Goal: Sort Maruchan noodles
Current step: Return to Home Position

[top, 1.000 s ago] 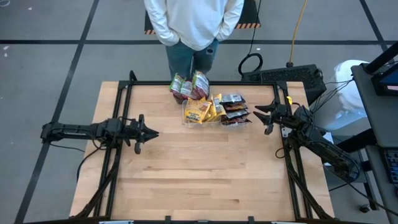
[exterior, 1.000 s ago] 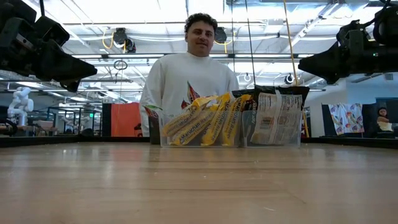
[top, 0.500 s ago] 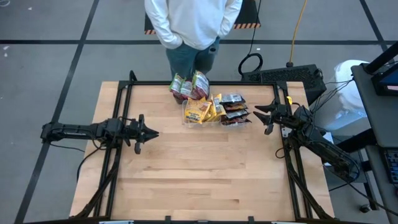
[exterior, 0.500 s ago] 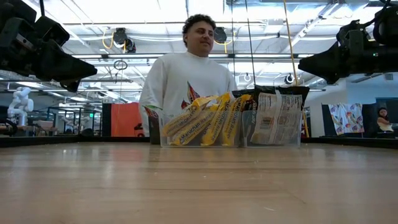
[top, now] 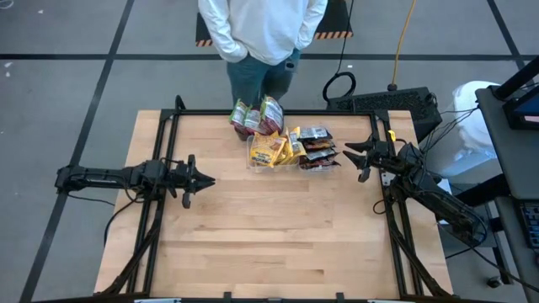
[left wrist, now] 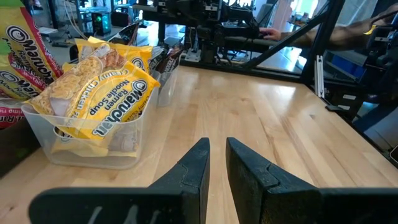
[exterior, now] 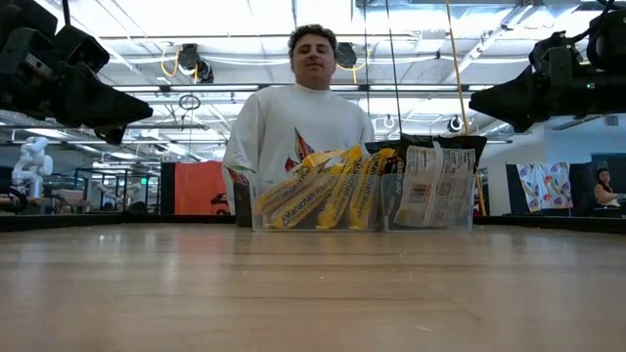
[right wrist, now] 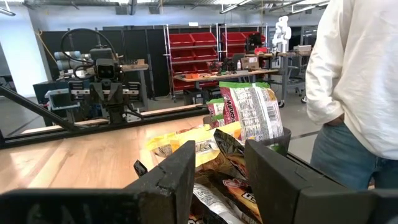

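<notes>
The Maruchan noodles stand on edge in three groups at the table's far middle. Yellow packets fill a clear tub. Dark packets fill a second clear tub to their right. Green-edged packets stand in a dark box behind them. My left gripper hovers level at the table's left, pointing right, open by a narrow gap and holding nothing. My right gripper hovers level at the right, pointing at the dark packets, open and holding nothing.
A person in a white sweater stands at the table's far edge, right behind the packets. A black frame runs along the table's left, far and right sides. Bare wooden tabletop lies between the arms and toward the near edge.
</notes>
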Controlling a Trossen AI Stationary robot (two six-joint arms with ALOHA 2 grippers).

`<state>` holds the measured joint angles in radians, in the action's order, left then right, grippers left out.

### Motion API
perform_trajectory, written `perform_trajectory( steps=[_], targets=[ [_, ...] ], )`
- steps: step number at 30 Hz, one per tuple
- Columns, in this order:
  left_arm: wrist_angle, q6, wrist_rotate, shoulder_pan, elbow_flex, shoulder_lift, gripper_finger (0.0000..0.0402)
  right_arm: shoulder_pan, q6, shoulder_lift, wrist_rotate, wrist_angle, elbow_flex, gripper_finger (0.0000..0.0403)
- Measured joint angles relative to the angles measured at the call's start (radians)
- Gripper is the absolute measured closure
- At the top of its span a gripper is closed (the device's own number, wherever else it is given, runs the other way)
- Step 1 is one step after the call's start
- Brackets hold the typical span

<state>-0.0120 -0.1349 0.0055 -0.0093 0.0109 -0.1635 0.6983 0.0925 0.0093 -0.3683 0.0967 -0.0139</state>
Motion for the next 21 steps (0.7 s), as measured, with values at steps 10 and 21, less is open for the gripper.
perform_trajectory(
  steps=[10,21],
  targets=[
    [0.0,0.0,0.0,0.0,0.0,0.0,0.0344,-0.02,0.0,0.0,0.0,0.0,0.0,0.0271],
    [0.0,0.0,0.0,0.0,0.0,0.0,0.0344,-0.035,0.0,0.0,0.0,0.0,0.0,0.0271]
  ],
)
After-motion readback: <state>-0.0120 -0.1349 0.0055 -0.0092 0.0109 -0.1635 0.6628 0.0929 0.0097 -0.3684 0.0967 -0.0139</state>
